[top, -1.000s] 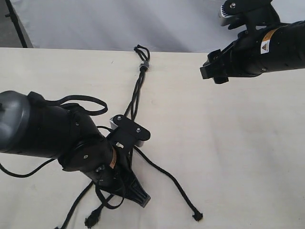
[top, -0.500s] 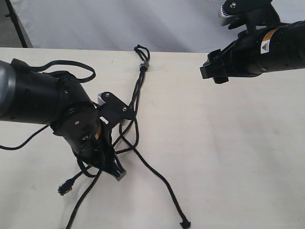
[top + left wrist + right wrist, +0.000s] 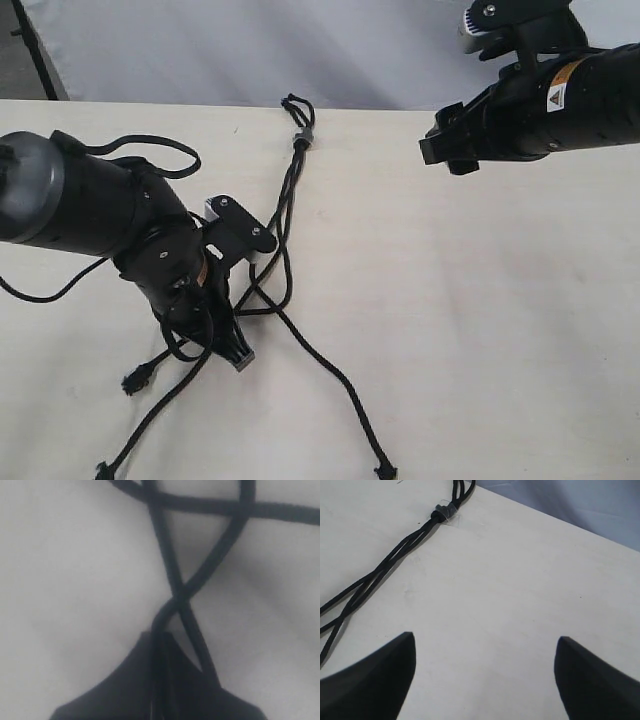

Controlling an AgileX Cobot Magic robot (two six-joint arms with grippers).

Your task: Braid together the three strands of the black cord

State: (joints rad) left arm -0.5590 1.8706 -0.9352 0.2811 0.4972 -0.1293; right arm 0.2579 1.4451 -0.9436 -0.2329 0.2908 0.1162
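The black cord (image 3: 290, 180) lies on the table with its loop (image 3: 297, 105) and grey band (image 3: 303, 137) at the far edge. Below the band its three strands run together, then cross and spread. My left gripper (image 3: 237, 355) is low over the table at left, shut on one strand (image 3: 172, 575) close to the crossing (image 3: 177, 597). Another strand (image 3: 330, 370) trails right to a knot (image 3: 385, 470). Two knotted ends (image 3: 132, 380) (image 3: 102, 468) lie at the lower left. My right gripper (image 3: 445, 150) hovers open at the upper right, empty, away from the cord (image 3: 390, 560).
The pale table (image 3: 480, 320) ends at a grey backdrop along its far edge (image 3: 400, 108). The left arm's smooth black cables (image 3: 150, 145) loop around its body. The right arm (image 3: 560, 95) reaches in from the upper right.
My left gripper has pulled its strand up and to the left, and the loose strand ends have slid left with it. The right arm has not moved.
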